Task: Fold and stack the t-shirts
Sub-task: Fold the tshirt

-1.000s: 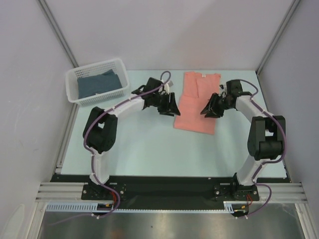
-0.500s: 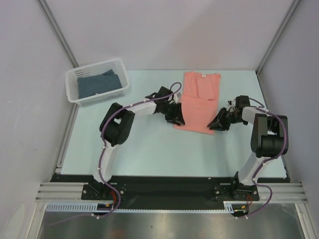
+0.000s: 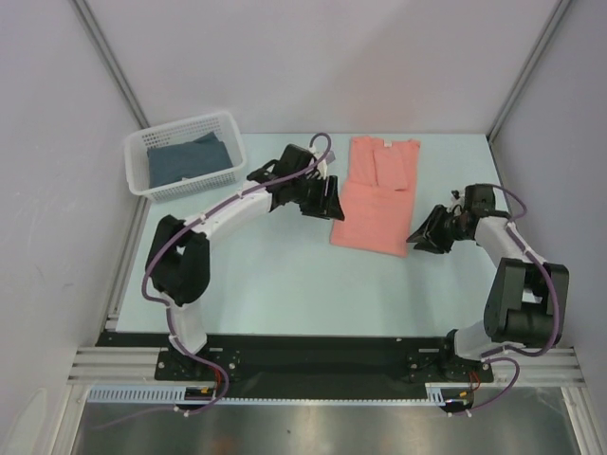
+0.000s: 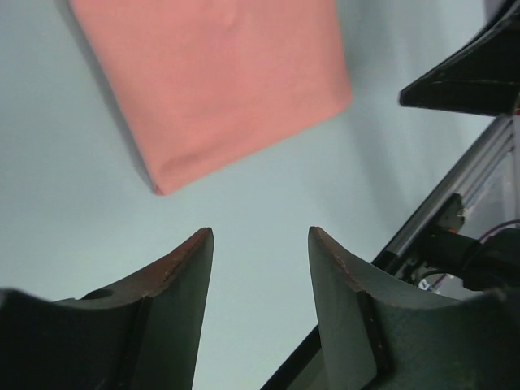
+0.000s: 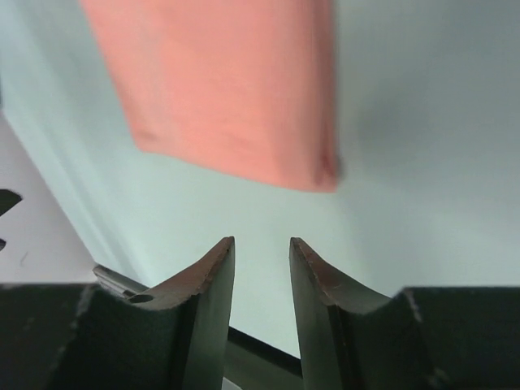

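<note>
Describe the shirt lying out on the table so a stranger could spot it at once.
Start at the pale green table and look toward the middle of its far side. The salmon-pink t-shirt lies there flat, partly folded. It is the only pink item and the only garment outside the white basket, which holds dark blue cloth.
</note>
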`<state>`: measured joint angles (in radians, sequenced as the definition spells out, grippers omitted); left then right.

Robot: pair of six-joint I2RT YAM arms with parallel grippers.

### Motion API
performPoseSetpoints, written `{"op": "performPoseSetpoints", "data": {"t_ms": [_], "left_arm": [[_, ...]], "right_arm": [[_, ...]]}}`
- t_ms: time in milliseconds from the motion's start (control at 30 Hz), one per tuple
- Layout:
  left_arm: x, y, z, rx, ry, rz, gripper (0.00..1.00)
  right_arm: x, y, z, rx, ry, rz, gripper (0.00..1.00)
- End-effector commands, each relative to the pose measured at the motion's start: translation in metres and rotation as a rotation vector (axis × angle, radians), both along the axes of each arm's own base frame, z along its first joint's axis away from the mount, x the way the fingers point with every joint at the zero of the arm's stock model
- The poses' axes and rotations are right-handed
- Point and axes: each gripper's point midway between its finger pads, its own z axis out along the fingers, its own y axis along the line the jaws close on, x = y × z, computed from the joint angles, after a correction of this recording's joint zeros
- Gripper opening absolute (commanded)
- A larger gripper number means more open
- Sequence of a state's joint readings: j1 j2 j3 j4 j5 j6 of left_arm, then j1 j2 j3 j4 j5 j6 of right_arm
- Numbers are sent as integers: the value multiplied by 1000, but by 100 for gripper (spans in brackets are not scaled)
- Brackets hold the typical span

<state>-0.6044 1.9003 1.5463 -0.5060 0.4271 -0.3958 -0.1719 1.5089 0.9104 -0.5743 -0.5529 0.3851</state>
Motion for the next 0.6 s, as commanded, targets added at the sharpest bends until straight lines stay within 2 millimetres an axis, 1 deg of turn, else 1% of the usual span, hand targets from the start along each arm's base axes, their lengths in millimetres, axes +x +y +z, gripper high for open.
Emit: {"op": "performPoseSetpoints", "data": {"t_ms": [0,33,67,100,133,167,200,233,300,333,367,400,433,467,500,533,567], "left_arm": [[-1,-10,-1,-71,27,2,56],[-6,-17,-6,-100,78,-18,56],[-4,-24,-7,-117,90,-27,56],[-1,-27,-14,-122,106,-26,55],[2,-28,-39,-85,156,-11,54],[8,-31,-40,-82,152,-10,55],[10,-32,-48,-73,164,-9,54],[12,-33,-59,-62,180,-5,54],[20,-38,-63,-78,166,-3,55],[21,-38,-67,-78,173,4,55],[23,-38,-76,-64,184,10,55],[22,-37,-80,-57,194,8,55],[22,-36,-85,-52,200,8,55],[19,-33,-95,-35,224,11,55],[18,-29,-101,-27,237,17,55],[17,-26,-105,-22,248,21,55],[13,-22,-112,-10,265,25,55]], "right_arm": [[24,29,36,67,-146,52,39],[30,37,38,83,-146,50,38],[31,60,40,122,-153,118,38],[44,72,51,153,-192,154,39],[47,88,35,184,-130,206,39],[46,107,35,210,-114,267,38],[56,115,41,205,-130,298,38],[58,120,25,199,-87,314,37],[60,126,16,200,-69,343,32],[60,126,11,209,-55,343,27],[58,125,0,214,-29,344,26],[57,121,-6,213,-13,337,24],[50,118,-14,211,10,336,23],[46,114,-20,211,25,330,23],[45,108,-24,213,29,319,23],[33,104,-33,222,62,309,22],[29,101,-34,225,66,303,22]]}}
